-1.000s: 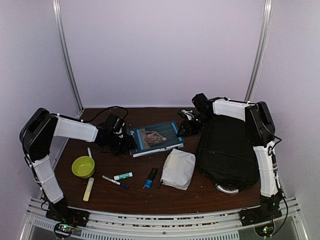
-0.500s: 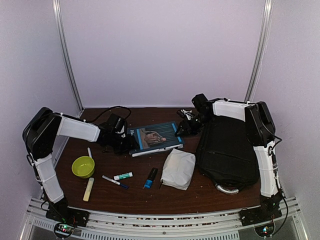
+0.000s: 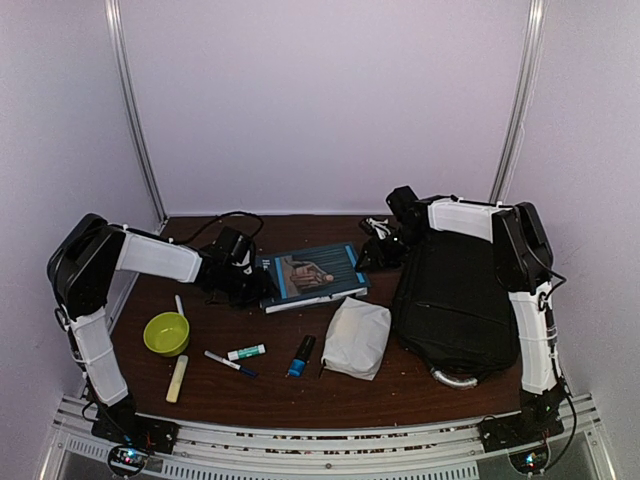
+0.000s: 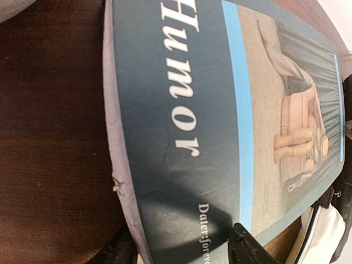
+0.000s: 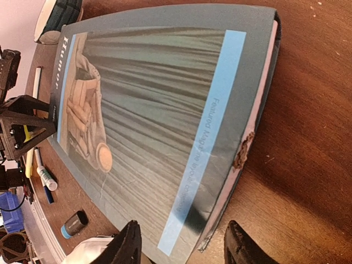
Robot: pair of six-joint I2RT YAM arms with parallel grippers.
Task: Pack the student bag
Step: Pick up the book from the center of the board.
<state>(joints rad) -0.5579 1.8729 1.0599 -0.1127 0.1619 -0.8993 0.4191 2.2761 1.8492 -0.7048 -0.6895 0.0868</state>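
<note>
Student bag (image 3: 455,300) lies on the worktop's (image 3: 300,390) right side. Left claw (image 4: 181,250) has narrowed astride the book's (image 4: 220,110) edge, though whether it grips is unclear. Right claw (image 5: 184,245) gapes around the opposite corner, so packing likely starts with the book.

The book (image 3: 312,277) lies in the middle of the bench (image 3: 300,400), the student bag (image 3: 455,305) right of it. The pouch (image 3: 356,338) lies before the book, beside the bag. The bowl (image 3: 166,333) stands left, markers (image 3: 245,352) between bowl and pouch.
</note>
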